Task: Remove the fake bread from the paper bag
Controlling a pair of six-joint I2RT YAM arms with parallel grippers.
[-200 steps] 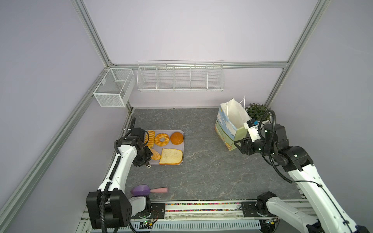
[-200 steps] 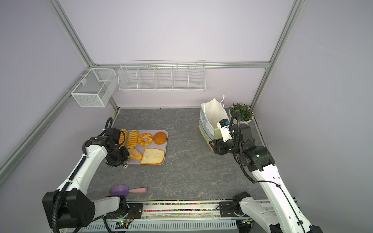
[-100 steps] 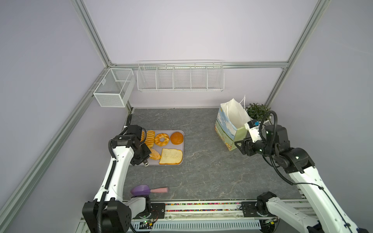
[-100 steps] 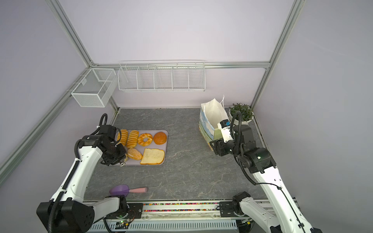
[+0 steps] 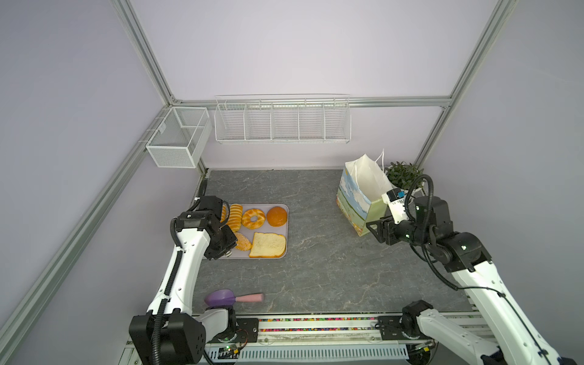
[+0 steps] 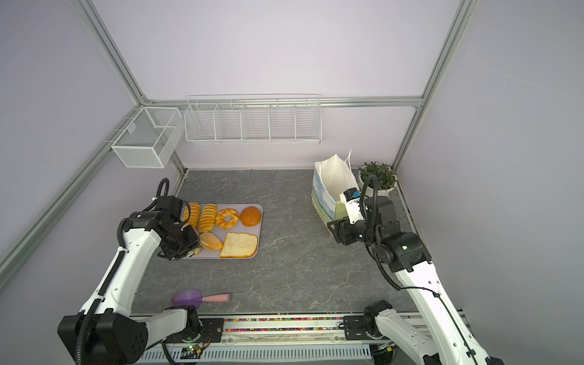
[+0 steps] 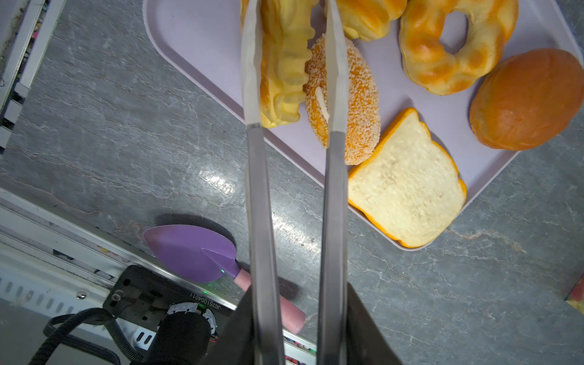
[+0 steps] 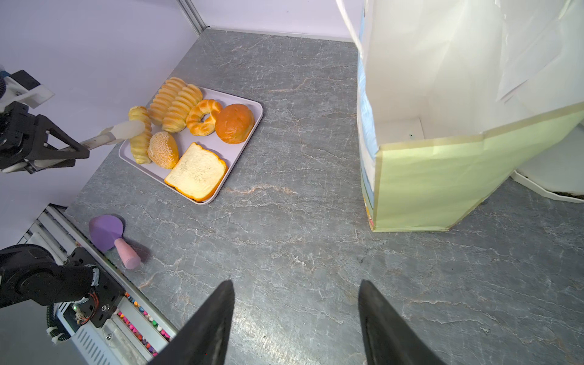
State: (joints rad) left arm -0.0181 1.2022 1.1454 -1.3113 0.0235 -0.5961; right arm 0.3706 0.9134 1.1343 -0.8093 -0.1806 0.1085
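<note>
Since the fake bread lies gathered on the lilac tray at the left of the counter, well apart from the paper bag, the step in hand is judged to be the release of one ridged long loaf.

- Loaf: it rests on the tray, touching the sesame bun, with its end close to the tray's rim.
- Left pincer: its fingers straddle the loaf. One lies against the loaf's side and a narrow gap shows at the other, so it is released rather than clenched.
- Procedure: widen the jaws until both fingers stand clear of the loaf, then withdraw straight up. A sideways drag could roll the soft loaf over the rim or push the bun against the toast slice.
- Right pincer: released and empty, above bare counter near the bag's lower corner.
- Bag: it stands at the back right beside a potted plant. The visible part of its white inside shows no bread, and the rest is hidden. Check it before ending the task.
</note>
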